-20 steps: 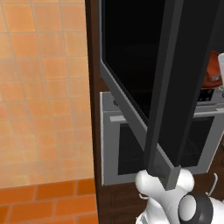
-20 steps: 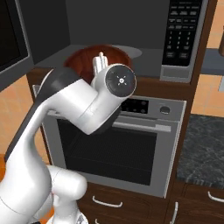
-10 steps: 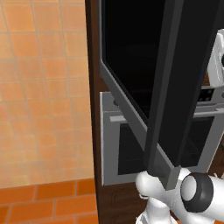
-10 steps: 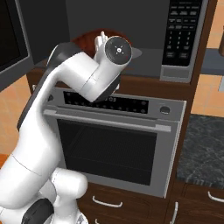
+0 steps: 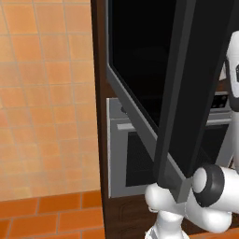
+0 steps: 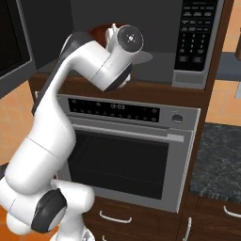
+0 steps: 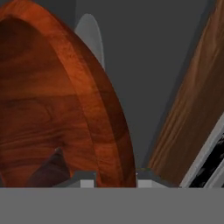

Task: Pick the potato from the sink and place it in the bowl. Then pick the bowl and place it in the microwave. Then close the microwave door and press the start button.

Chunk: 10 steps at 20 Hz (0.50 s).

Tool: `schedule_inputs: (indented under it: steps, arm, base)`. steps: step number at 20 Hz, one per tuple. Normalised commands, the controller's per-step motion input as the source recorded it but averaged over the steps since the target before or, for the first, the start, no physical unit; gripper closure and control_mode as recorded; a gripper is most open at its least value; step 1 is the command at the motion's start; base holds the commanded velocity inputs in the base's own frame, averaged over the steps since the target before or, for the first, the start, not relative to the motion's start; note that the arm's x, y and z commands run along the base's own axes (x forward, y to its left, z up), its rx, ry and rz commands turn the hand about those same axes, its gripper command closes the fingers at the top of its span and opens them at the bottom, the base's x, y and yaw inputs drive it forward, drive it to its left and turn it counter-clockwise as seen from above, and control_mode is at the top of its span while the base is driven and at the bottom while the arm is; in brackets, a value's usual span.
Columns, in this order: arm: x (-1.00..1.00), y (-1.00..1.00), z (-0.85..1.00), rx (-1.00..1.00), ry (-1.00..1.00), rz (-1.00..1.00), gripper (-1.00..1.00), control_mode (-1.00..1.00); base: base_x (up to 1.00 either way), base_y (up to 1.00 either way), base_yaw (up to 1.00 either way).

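Left base view: the microwave door (image 5: 186, 88) stands swung open, its black glass panel edge-on toward the camera and covering most of the microwave (image 5: 135, 60) cavity; below the microwave sits the wall oven (image 5: 135, 158), set in dark-brown cabinetry beside an orange tiled wall (image 5: 46, 102). Right base view: the white arm reaches up from below the microwave (image 6: 155, 37) and bends into its open cavity, where a part of the reddish-brown bowl (image 6: 100, 32) shows just behind the wrist, left of the microwave's keypad (image 6: 195, 33); the wall oven (image 6: 127, 150) lies directly under the microwave, a dark counter (image 6: 216, 160) to its right. Hand view: the gripper (image 7: 114, 177) straddles the rim of the bowl (image 7: 57, 109), one fingertip inside the bowl and one outside, the jaws clasping that rim; the grey interior wall of the microwave (image 7: 157, 57) lies behind the bowl. The potato cannot be made out.
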Motion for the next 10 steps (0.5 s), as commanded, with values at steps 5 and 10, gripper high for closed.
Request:
schedule_inputs:
  steps: [5, 10]
  arm:
    - [0.53, 0.09, 0.0, 0.0, 0.0, 0.01, 1.0, -1.0]
    - [0.55, 0.07, 0.0, 0.0, 0.01, 0.02, 1.0, -1.0]
  base:
    - [0.0, 0.0, 0.0]
    - [0.0, 0.0, 0.0]
